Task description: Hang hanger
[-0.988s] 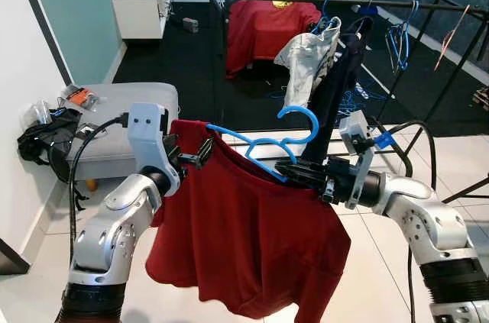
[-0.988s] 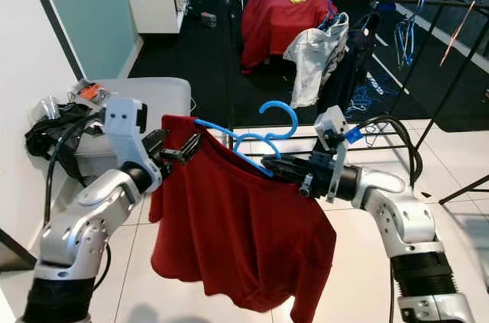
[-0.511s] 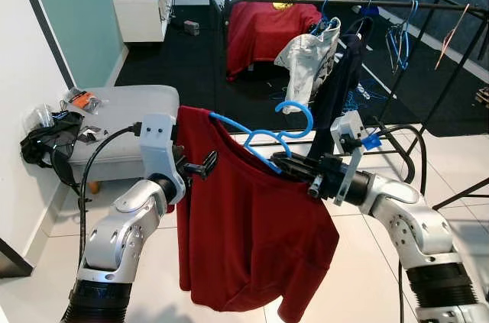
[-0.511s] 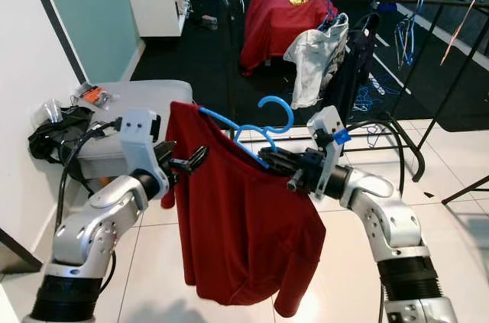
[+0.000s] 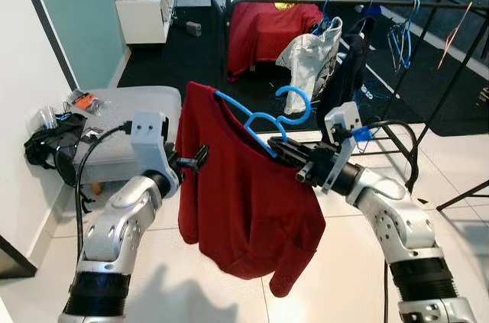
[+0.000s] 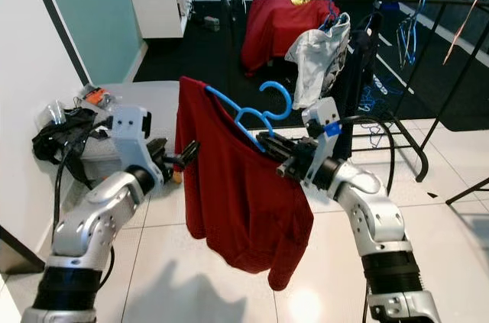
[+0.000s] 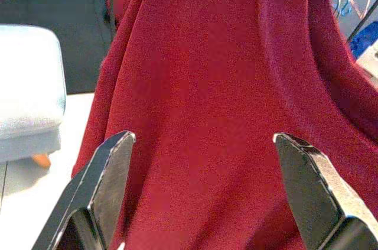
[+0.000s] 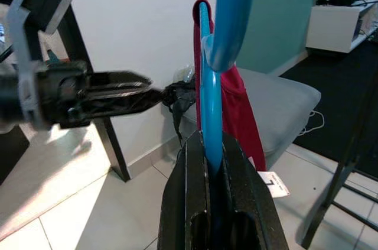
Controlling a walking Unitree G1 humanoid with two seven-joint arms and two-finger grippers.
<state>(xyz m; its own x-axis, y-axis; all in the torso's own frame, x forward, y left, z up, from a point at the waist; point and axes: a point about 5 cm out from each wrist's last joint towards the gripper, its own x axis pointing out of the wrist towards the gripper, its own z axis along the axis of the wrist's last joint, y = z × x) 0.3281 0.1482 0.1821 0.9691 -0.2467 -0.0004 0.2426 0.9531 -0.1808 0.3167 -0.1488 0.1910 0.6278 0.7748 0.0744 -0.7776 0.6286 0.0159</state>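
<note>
Right fingers (image 8: 221, 161) clamped on 1 blue hanger (image 5: 263, 118) w/ 1 red shirt (image 5: 244, 201); left fingers (image 7: 109, 173) apart, just beside shirt.

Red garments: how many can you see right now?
2. One red shirt hangs on the blue hanger held in the right gripper. A second red garment lies draped behind the black rail. Others may be hidden behind the clothes there.
</note>
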